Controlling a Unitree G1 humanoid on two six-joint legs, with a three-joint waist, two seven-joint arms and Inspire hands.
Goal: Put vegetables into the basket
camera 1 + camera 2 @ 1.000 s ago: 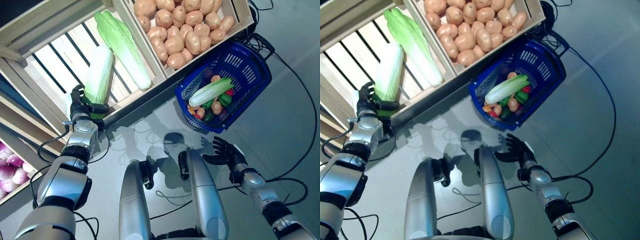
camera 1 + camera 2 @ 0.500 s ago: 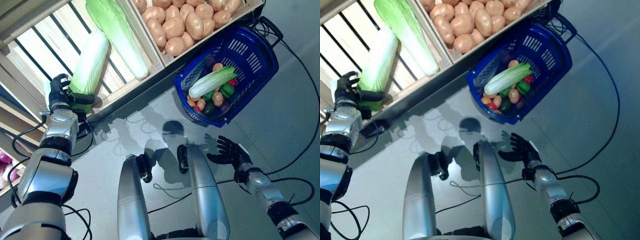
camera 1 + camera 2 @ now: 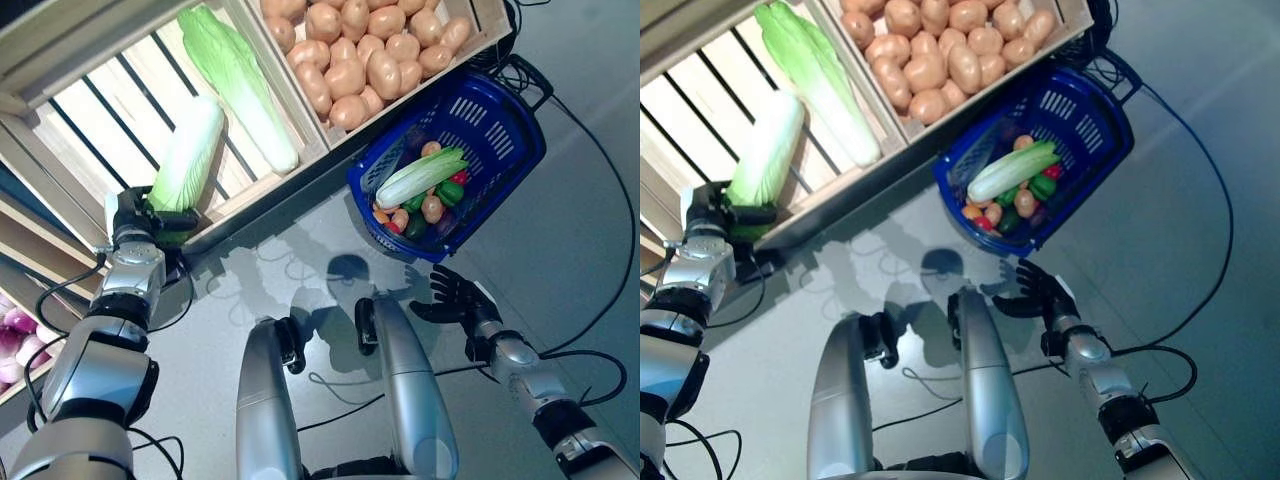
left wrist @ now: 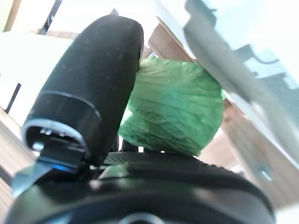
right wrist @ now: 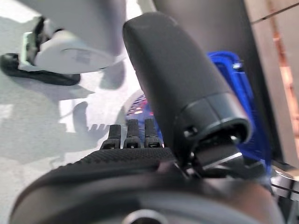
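A: What is the left hand [image 3: 140,222] doing?

B: Its fingers and thumb are curling round the leafy green end of a napa cabbage [image 3: 186,154], which is lying in the slatted wooden crate [image 3: 100,120]. The left wrist view is showing that crinkled green end sitting right against the palm, beside the thumb.

A: And the other cabbage [image 3: 240,85]?

B: It is resting in the same crate, just beside the divider, untouched.

A: Where is the basket [image 3: 500,130] sitting?

B: The blue basket is standing on the grey floor [image 3: 560,230], below the crate of potatoes [image 3: 365,55]. It is already holding a third napa cabbage [image 3: 420,177], lying across a mix of small vegetables [image 3: 432,210].

A: Is the right hand [image 3: 455,300] carrying anything?

B: No. It is hanging over the floor near the basket with its fingers spread and relaxed, gripping nothing.
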